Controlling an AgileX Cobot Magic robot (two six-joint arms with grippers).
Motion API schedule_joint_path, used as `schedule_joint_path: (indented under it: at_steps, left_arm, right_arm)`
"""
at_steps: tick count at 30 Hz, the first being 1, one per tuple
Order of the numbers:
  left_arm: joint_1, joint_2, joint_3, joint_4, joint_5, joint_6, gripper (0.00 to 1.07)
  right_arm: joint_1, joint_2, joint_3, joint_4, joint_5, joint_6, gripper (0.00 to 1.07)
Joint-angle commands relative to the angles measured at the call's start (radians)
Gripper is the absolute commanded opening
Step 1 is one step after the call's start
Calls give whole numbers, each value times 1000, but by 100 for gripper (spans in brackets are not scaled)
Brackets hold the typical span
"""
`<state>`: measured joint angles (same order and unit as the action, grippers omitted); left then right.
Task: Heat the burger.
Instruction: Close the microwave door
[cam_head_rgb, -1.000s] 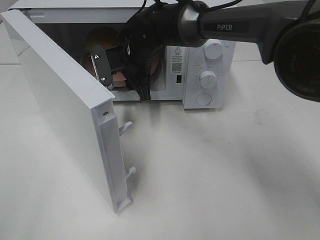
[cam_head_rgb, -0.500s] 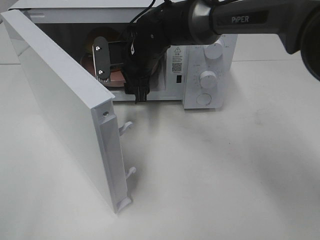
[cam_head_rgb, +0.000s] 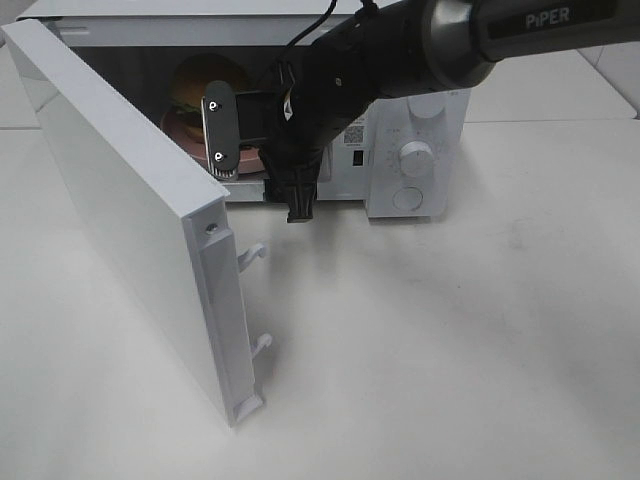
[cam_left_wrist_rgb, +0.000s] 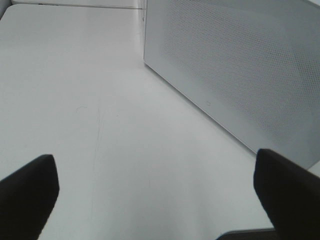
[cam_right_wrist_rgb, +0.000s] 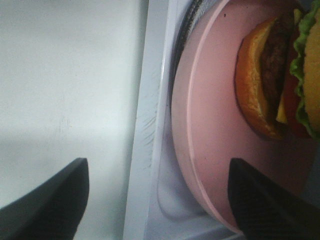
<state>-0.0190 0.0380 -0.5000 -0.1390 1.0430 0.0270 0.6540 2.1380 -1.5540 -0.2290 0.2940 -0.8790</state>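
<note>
White tabletop (cam_head_rgb: 450, 330) unchanged; right hand (cam_head_rgb: 260, 180), open and empty, has backed off the burger (cam_head_rgb: 198, 88) inside the microwave (cam_head_rgb: 415, 150).

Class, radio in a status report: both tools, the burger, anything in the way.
Right tool open at microwave mouth, empty. Left tool open, empty. Burger on pink plate inside. Door open, nothing blocking.

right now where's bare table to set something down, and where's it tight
Free: the wide bare table right of the open door and in front of the control panel. Tight: the microwave mouth, where the right gripper, jaws open, hangs before the pink plate carrying the burger.
</note>
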Motion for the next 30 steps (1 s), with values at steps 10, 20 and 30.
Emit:
schedule_joint_path:
  at_steps: [10,20,30]
  left_arm:
    - [2,-3,2,-9,-8,-1,98]
    - [2,-3,2,-9,-8,-1,98]
    - [2,-3,2,-9,-8,-1,98]
  right_arm:
    - [-22,-164,208,-7,-98,85,75]
    - [-64,-316,421,-7,-129,128,75]
    - [-81,-482,607,-3,-153,245,75]
